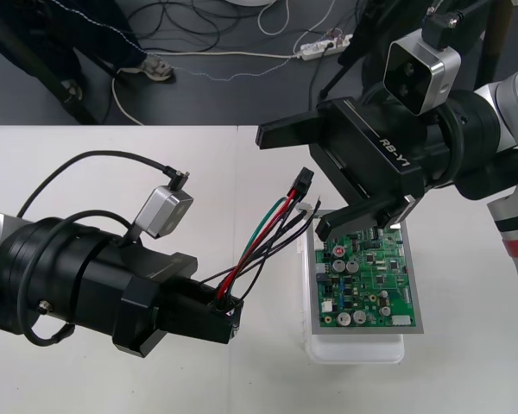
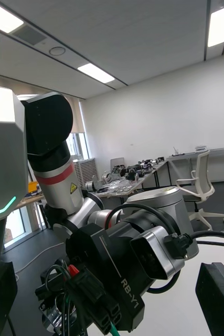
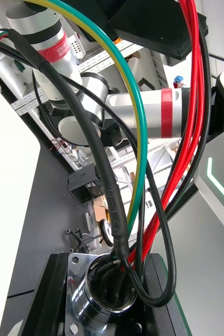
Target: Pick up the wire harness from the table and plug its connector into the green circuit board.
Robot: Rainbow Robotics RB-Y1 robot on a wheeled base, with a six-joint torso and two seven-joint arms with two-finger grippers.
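one harness (image 1: 261,237) in left end effector (image 1: 229,315) (socket (image 3: 98,294) half hidden there)

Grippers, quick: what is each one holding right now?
Left gripper: closed on the metal socket of the harness.
Right gripper: open, either side of the plug, not holding it.

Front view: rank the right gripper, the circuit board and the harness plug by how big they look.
Largest: right gripper, though it looks nearer the camera, which inflates it.
Middle: circuit board.
Smallest: plug, by far.
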